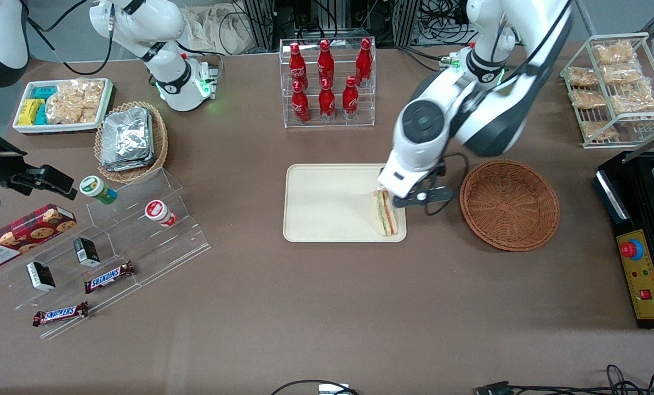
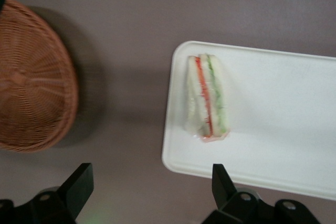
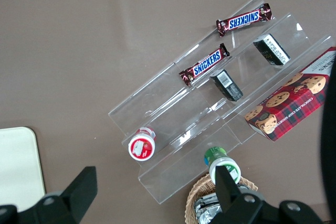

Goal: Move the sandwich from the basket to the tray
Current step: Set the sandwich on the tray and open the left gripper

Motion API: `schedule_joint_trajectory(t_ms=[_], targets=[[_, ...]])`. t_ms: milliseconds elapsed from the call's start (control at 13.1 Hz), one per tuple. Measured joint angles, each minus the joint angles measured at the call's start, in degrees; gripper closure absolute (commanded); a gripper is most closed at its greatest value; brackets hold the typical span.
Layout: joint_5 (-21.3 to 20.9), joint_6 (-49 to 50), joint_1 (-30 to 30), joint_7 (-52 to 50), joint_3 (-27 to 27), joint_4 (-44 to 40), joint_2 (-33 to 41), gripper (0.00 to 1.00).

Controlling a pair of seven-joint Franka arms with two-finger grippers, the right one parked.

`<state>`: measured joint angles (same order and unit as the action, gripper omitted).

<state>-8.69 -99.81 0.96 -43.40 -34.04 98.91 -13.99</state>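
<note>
Sandwich (image 1: 388, 215) lies on the tray (image 1: 327, 203), on its side with the filling layers showing as stripes — green, red-orange and pale bread — close to the tray's rim at the edge nearest the basket (image 1: 509, 204). In the wrist view the sandwich (image 2: 206, 98) sits just inside the tray (image 2: 273, 108) corner, wrapped in clear film, free of any contact with the fingers. The tool (image 2: 149, 182) hangs above it, spread wide, gripping nothing; its two dark fingertips (image 2: 79, 182) frame the tray edge and a strip of bare bench (image 1: 327, 318) between tray and basket. In the front view the tool (image 1: 409, 195) is mostly hidden under the white wrist of the working arm, which leans over the tray corner. The reddish-brown basket (image 2: 31, 82) stands on the bench beside the tray, toward the working arm's end, apart from it. Farther from the front camera than the tray stands a clear rack of red bottles (image 1: 327, 77). Toward the parked arm's end: a tan basket of foil packets (image 1: 131, 140), a white tray of snacks (image 1: 62, 104), a clear stepped stand (image 1: 113, 241) with two small cups, chocolate bars and small dark boxes, and a tartan cookie box (image 1: 22, 233). At the working arm's end — a wire rack of bagged snacks (image 1: 614, 88).
</note>
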Motion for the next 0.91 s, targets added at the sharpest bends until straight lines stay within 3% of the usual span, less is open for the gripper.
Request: schedule_joint_trajectory(t_ms=[457, 762, 914], targets=[[8.0, 4.4, -1.3, 27.4, 23.7, 5.3, 16.2, 0.0], [8.7, 4.4, 0.9, 32.9, 32.5, 5.9, 20.6, 0.0], [8.8, 4.4, 1.7, 33.3, 33.5, 5.7, 21.2, 0.0]])
